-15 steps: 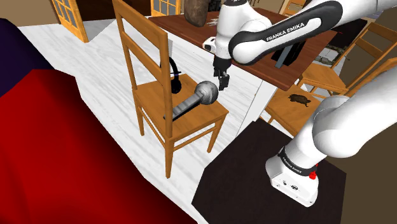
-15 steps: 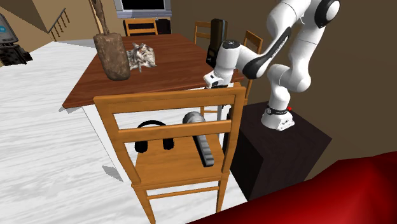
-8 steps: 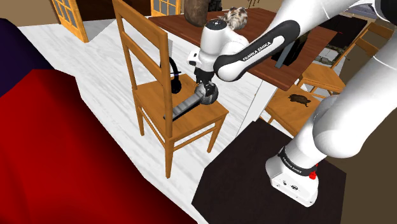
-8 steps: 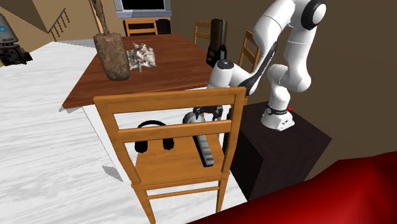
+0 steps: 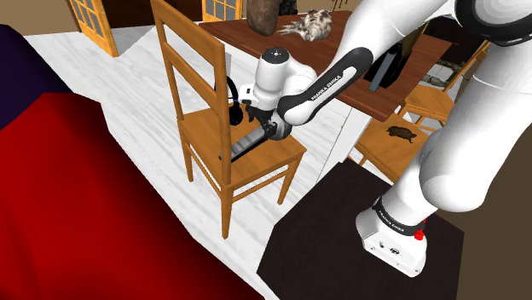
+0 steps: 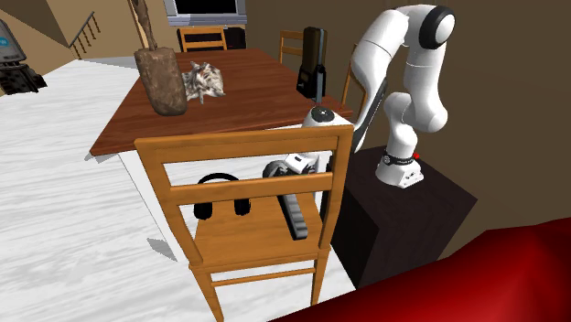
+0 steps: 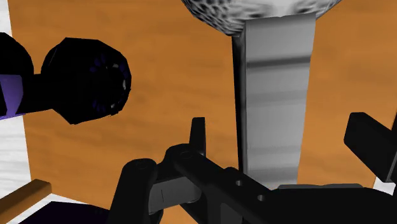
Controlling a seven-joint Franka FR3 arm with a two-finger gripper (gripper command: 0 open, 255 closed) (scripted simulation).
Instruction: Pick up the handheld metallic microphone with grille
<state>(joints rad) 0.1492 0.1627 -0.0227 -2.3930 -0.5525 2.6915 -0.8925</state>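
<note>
The pincer [image 7: 283, 143] stands open astride the grey handle of the microphone [image 7: 273, 83], which lies flat on the chair [image 5: 277, 158] seat. A clean grasp likely means closing squarely across that handle, clear of the grille head. Black headphones [image 7: 89, 79] sit toward the chair's back, close enough to nudge; the brown table [image 6: 247, 101] stands behind the chair.

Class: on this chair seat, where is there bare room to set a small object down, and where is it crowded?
Free: the seat patch bordered by headphones, microphone and backrest. Crowded: around the microphone's handle, which the open tool straddles.
</note>
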